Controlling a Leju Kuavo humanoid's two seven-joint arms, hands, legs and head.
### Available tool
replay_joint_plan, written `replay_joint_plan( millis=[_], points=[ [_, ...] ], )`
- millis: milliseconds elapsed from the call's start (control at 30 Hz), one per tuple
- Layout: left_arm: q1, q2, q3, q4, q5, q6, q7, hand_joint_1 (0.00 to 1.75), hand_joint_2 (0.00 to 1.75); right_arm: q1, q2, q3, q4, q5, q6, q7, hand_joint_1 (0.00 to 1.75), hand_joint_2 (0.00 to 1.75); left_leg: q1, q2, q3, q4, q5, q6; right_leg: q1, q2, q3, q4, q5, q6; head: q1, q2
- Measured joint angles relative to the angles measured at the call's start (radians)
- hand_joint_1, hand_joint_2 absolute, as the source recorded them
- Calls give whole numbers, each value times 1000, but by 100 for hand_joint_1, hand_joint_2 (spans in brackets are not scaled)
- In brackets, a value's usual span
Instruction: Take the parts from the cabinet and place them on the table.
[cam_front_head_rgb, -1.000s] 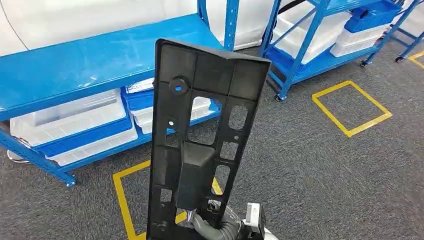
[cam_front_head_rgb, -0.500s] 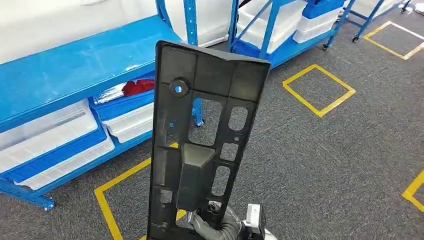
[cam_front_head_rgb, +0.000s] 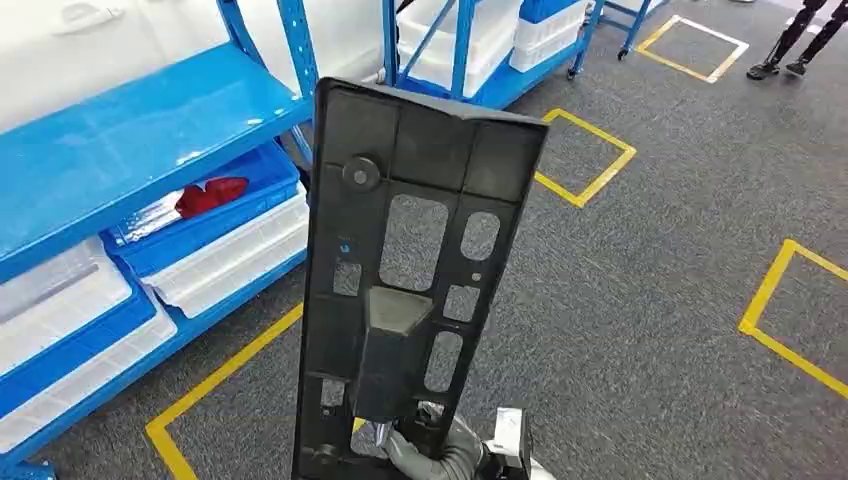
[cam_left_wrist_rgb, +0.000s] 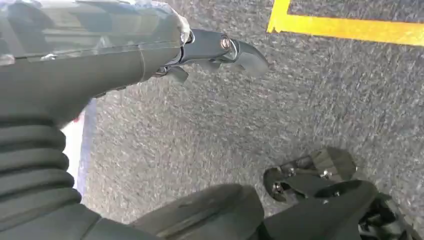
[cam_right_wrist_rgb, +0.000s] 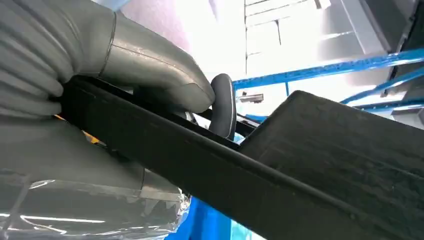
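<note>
Grey carpet (cam_front_head_rgb: 650, 300) covers the floor, marked with yellow tape squares (cam_front_head_rgb: 585, 150). A blue metal shelving unit (cam_front_head_rgb: 130, 140) stands at left, its lower level holding blue bins (cam_front_head_rgb: 215, 215) and clear plastic bins (cam_front_head_rgb: 235, 262); a red item (cam_front_head_rgb: 208, 194) lies in one blue bin. A second blue rack (cam_front_head_rgb: 470, 50) behind carries white containers (cam_front_head_rgb: 545, 38). A person's dark-clad legs (cam_front_head_rgb: 800, 40) stand at the far right corner.

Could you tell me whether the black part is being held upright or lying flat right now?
Upright. The black part stands on end, its long side rising in the head view, gripped near its lower end by the right hand.
</note>
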Motion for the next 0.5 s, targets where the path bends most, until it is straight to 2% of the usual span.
replay_joint_plan(
  millis=[33, 67, 100, 133, 167, 200, 233, 267, 300, 333, 367, 400, 433, 500],
  points=[
    [2, -3, -1, 0, 3, 8, -18, 0, 175, 1, -1, 0, -2, 0, 1, -1, 169, 175, 6, 15, 3, -9, 6, 10, 1, -17, -2, 3, -3, 4, 0, 0],
    [4, -3, -1, 0, 8, 14, -34, 0, 175, 0, -2, 0, -5, 0, 1, -1, 169, 175, 4, 25, 3, -11, 9, 16, 5, -78, -12, 27, -23, 7, 0, 0],
    [7, -4, -2, 0, 9, 18, -44, 0, 175, -2, -3, 0, -7, 1, 1, -2, 169, 175, 2, 38, 2, -11, 8, 20, 5, -112, -42, 91, -63, 13, 0, 0],
    [14, -4, -5, 0, 7, 18, -48, 0, 175, -1, -3, 0, -8, 2, 0, -2, 169, 175, 0, 52, 1, -11, 8, 22, 1, -124, -83, 177, -105, 17, 0, 0],
    [19, -3, -6, 0, 6, 18, -48, 0, 175, 1, -3, 0, -8, 2, -2, -5, 169, 175, -2, 68, 1, -11, 7, 23, -1, -128, -122, 259, -138, 20, 0, 0],
    [23, -2, -8, 0, 5, 18, -47, 0, 175, 5, -4, 0, -8, 2, -3, -6, 169, 175, -2, 81, 0, -10, 6, 23, -4, -130, -150, 317, -152, 23, 0, 0],
    [25, -2, -10, 0, 0, 18, -45, 0, 175, 9, -6, 0, -8, 2, -3, -8, 169, 175, -2, 93, 0, -10, 6, 23, -7, -132, -154, 323, -142, 24, 0, 0],
    [25, -2, -14, 0, 0, 18, -43, 0, 175, 12, -7, 0, -8, 2, -3, -9, 169, 175, -2, 104, 1, -10, 5, 22, -8, -135, -132, 282, -113, 25, 0, 0],
    [24, -3, -17, 0, 0, 18, -42, 0, 175, 13, -7, 0, -9, 2, -3, -9, 169, 175, -2, 114, 3, -10, 3, 20, -8, -142, -82, 190, -67, 22, 0, 0],
    [23, -6, -19, 0, 0, 18, -42, 0, 175, 13, -7, 0, -12, 2, -2, -9, 169, 175, -2, 122, 6, -10, 1, 17, -7, -159, -27, 92, -29, 18, 0, 0],
    [22, -6, -21, 0, 0, 18, -42, 0, 175, 13, -8, 0, -16, 3, -3, -10, 169, 175, -5, 129, 11, -10, -2, 12, 0, -216, 18, 9, -19, 9, 0, 0],
    [22, -6, -22, 0, -1, 19, -42, 0, 175, 11, -7, 0, -18, 3, -2, -10, 169, 175, -13, 135, 11, -8, -6, 5, 11, -222, 20, 1, -25, -2, 0, 0],
    [20, -6, -23, 0, 0, 19, -42, 0, 175, 12, -7, 0, -21, 3, -2, -10, 169, 175, -12, 142, 12, -9, -6, 0, 12, -206, 15, 1, -23, -10, 0, 0],
    [18, -7, -23, 0, 0, 20, -43, 0, 175, 15, -8, 0, -22, 5, -1, -10, 169, 175, -12, 162, 17, -14, -7, -9, 15, -187, 9, 2, -25, -19, 0, 0]
  ],
)
